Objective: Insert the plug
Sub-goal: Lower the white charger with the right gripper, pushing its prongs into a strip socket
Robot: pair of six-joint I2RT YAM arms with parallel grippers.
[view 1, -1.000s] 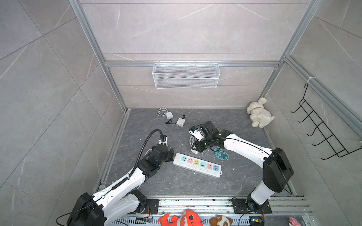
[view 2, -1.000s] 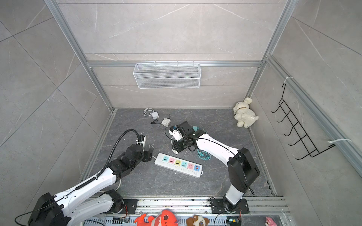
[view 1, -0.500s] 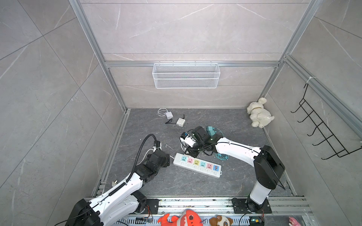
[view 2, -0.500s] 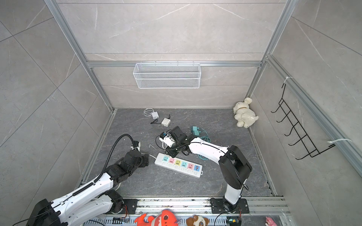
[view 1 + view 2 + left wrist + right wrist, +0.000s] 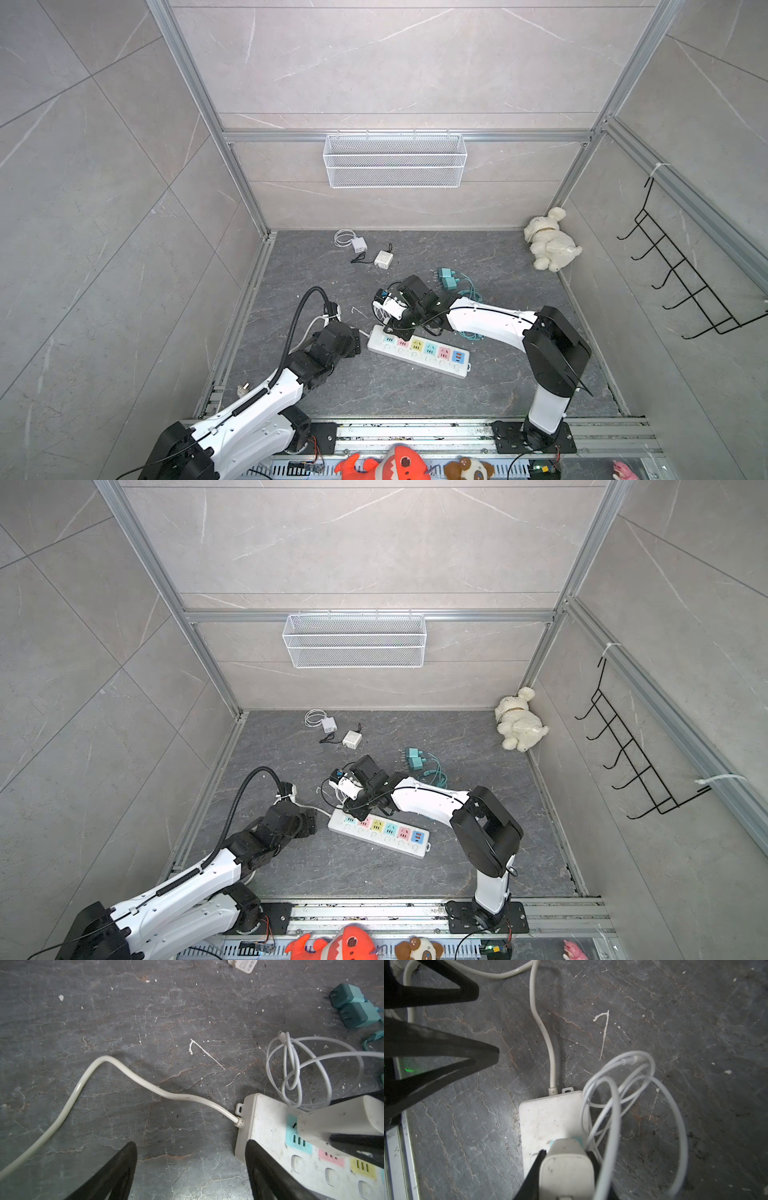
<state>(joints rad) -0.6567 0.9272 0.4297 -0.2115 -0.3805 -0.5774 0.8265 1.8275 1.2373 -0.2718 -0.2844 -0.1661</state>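
Observation:
A white power strip with coloured sockets lies on the dark floor. My right gripper is shut on a white plug. The plug's front end sits tilted at the teal socket, the one nearest the strip's cord; its prongs are hidden. Its thin white cable coils beside the strip. My left gripper stands open at the strip's cord end, holding nothing, with one of its fingers over the strip's corner.
The strip's thick cord runs off to the left. Two teal chargers lie behind the right arm, and two white chargers at the back. A plush dog sits in the back right corner. A wire basket hangs on the rear wall.
My right gripper has carried the plug forward and down, from behind the strip to its end socket. The left gripper drew back a little and stays open at the cord end.

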